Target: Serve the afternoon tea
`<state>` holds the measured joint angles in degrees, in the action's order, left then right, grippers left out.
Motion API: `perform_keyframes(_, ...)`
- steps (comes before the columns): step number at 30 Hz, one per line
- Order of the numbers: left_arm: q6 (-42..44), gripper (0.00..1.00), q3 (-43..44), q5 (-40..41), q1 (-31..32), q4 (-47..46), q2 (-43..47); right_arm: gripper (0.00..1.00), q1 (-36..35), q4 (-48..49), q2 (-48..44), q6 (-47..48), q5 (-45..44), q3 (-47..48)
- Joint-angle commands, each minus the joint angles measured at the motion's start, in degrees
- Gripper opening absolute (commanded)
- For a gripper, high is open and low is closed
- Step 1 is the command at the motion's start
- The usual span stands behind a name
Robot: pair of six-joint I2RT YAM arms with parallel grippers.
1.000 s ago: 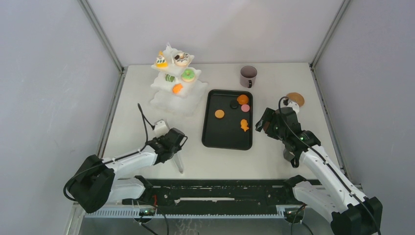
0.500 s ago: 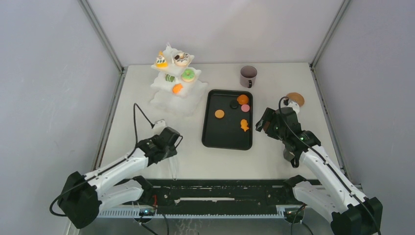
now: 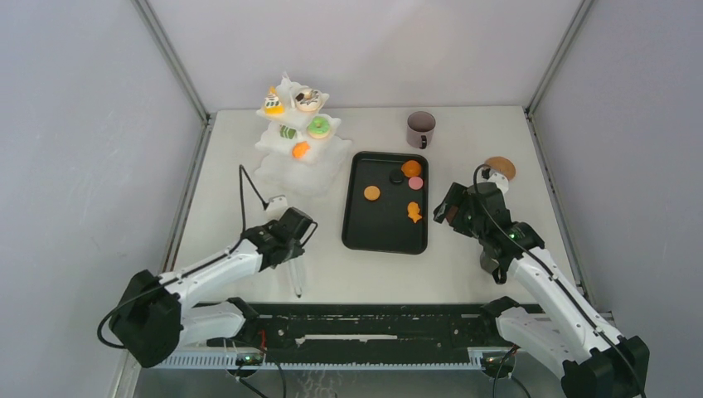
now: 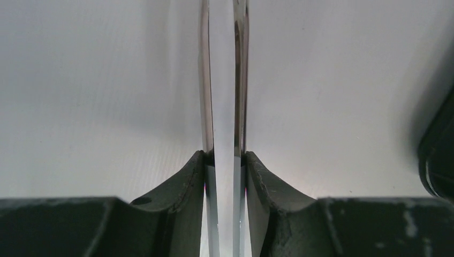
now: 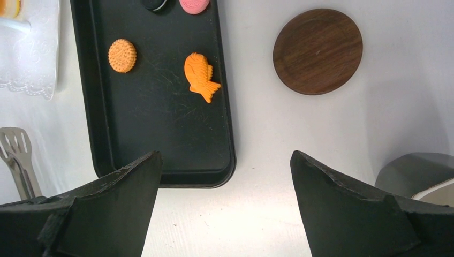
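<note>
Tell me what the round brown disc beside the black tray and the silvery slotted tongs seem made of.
The round brown disc looks like matte wood: faint grain shows. The silvery slotted tongs appear polished metal: mirror-like reflections along the blades.

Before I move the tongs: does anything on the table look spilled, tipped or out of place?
Nothing stands out. The mug stands upright, the pastries sit in the black tray and on the white stand, the wooden coaster is bare. The left gripper grips the tongs squarely.
</note>
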<state>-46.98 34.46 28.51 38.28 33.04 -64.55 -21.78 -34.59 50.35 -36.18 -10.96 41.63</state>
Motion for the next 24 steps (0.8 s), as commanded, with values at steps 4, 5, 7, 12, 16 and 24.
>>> perform_keyframes(4,-8.1,0.20,-3.2,1.4,-3.9,-9.4,-4.7,0.97,-0.4,0.0,-1.6,0.0,-2.1,0.0)
perform_keyframes(5,-8.1,0.24,-3.4,1.3,-4.3,-10.1,-5.2,0.97,-0.4,0.1,-1.5,0.0,-2.0,0.0)
perform_keyframes(7,-7.6,0.34,-3.5,1.0,-4.8,-10.9,-6.2,0.97,-0.4,0.4,-1.3,0.2,-1.7,0.1)
perform_keyframes(12,-6.1,0.61,-3.9,-1.8,-5.8,-11.9,-8.2,0.97,-0.4,0.7,-1.2,0.2,-1.7,0.0)
perform_keyframes(16,-5.9,0.79,-4.8,-3.7,-5.7,-10.9,-6.4,0.97,-0.4,0.4,-1.2,0.1,-1.8,0.0)
perform_keyframes(24,-7.4,0.82,-6.7,-7.3,-5.5,-7.8,-3.4,0.97,-0.4,0.5,-1.1,-0.3,-1.8,0.1)
